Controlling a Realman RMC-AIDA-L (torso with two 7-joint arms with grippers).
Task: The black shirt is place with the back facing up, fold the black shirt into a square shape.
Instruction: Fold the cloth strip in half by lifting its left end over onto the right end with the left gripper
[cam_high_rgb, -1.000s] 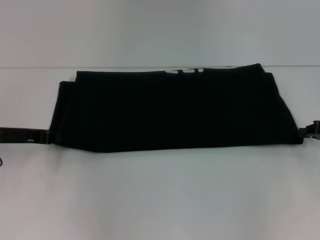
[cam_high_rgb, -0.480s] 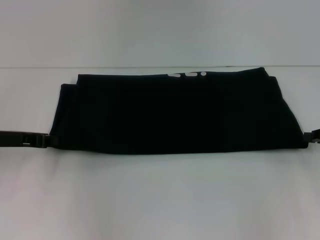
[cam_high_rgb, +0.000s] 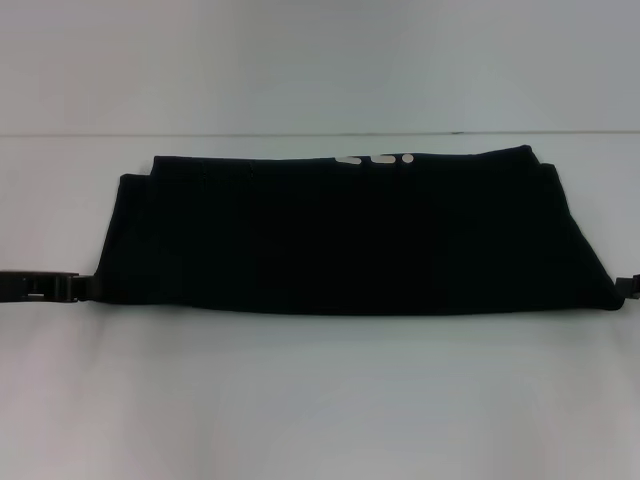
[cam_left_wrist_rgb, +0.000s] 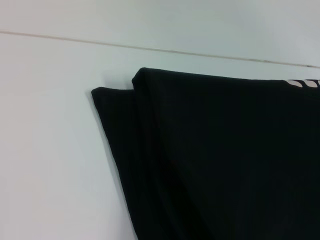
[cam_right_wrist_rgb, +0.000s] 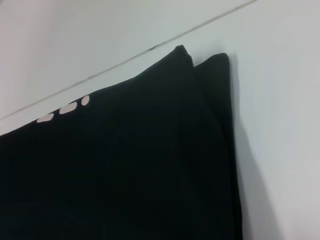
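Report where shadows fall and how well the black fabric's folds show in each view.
Head view: the large black fabric shirt reads as one flat dark mass, its folds barely visible, with the small white print bright on its far edge. Left wrist view: a faint shadow edges the shirt's corner on the white table. Right wrist view: a soft grey shadow lies beside the shirt's edge.

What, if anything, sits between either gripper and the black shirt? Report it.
Nothing visible does. The left gripper sits against the near left corner of the black shirt, and the right gripper sits at its near right corner. Around the shirt only the white table shows.
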